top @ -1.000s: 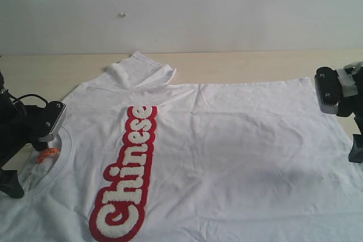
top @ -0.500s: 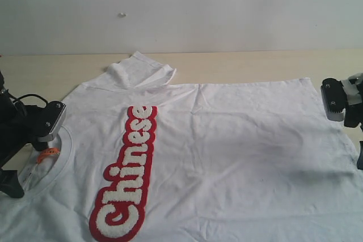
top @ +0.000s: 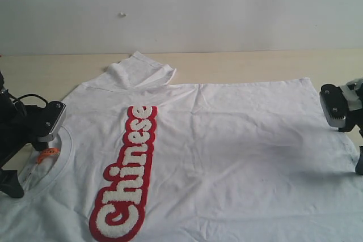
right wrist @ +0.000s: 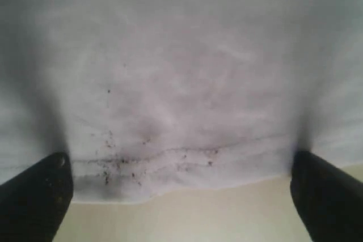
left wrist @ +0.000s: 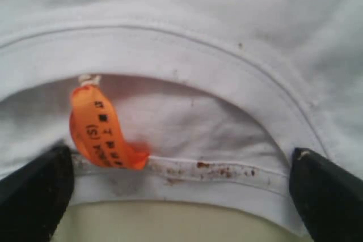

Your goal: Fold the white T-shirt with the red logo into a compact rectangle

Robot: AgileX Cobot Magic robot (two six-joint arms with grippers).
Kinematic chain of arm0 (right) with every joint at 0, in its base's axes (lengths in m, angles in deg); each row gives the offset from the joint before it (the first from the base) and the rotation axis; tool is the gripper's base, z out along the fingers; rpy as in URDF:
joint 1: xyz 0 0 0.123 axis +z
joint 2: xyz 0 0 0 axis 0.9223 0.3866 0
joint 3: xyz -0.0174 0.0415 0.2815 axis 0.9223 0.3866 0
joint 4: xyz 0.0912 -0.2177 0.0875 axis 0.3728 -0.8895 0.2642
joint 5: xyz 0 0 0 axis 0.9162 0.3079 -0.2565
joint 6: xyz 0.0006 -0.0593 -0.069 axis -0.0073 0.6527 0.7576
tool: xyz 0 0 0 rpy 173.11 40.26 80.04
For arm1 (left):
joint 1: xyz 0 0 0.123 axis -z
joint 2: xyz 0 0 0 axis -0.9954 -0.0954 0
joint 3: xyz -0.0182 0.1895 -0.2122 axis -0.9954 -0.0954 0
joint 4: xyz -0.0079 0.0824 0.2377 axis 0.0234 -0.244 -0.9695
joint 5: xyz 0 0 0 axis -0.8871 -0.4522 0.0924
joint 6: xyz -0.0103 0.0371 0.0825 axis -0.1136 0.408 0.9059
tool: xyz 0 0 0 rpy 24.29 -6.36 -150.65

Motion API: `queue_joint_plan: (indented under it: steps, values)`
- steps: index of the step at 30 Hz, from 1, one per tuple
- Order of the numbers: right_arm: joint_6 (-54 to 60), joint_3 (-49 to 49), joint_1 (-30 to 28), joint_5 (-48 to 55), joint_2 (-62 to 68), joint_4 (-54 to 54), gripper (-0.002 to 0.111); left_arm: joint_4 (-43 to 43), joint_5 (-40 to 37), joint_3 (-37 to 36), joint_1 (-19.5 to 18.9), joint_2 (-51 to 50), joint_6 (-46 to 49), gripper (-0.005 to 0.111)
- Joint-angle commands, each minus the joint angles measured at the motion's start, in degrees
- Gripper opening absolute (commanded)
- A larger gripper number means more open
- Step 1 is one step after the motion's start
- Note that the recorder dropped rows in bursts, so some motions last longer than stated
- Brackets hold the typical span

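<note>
The white T-shirt [top: 227, 151] lies spread flat on the table, collar to the left and hem to the right. The red logo [top: 127, 168] reading "Chinese" runs along its chest. My left gripper [top: 31, 154] is open at the ribbed collar [left wrist: 187, 49]. Its fingers [left wrist: 34, 191] stand on either side of the back neckband, next to the orange neck tag [left wrist: 99, 131]. At the hem, my right gripper [top: 347, 137] is open too. In the right wrist view its fingers [right wrist: 34, 196] straddle the speckled hem edge [right wrist: 170, 162], which lies flat on the table.
The far sleeve [top: 142, 72] is bunched and folded over near the back of the beige table [top: 255, 63]. A white wall [top: 181, 9] rises behind the table. The shirt's near part runs out of the exterior view.
My right gripper has sunk lower and drifted slightly right, at the hem edge. The left gripper and the shirt have not moved.
</note>
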Motion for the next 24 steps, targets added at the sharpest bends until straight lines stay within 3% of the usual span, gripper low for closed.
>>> queue_joint_plan:
  steps: [1,24]
  values:
    - [0.9,-0.3,-0.1,-1.8,1.3,0.4,0.105,0.4,0.0,0.1,0.1,-0.8,-0.2,0.105]
    - [4.1,-0.3,0.0,-3.4,0.0,0.3,0.105,0.4,0.0,0.1,0.1,-0.8,-0.2,0.105]
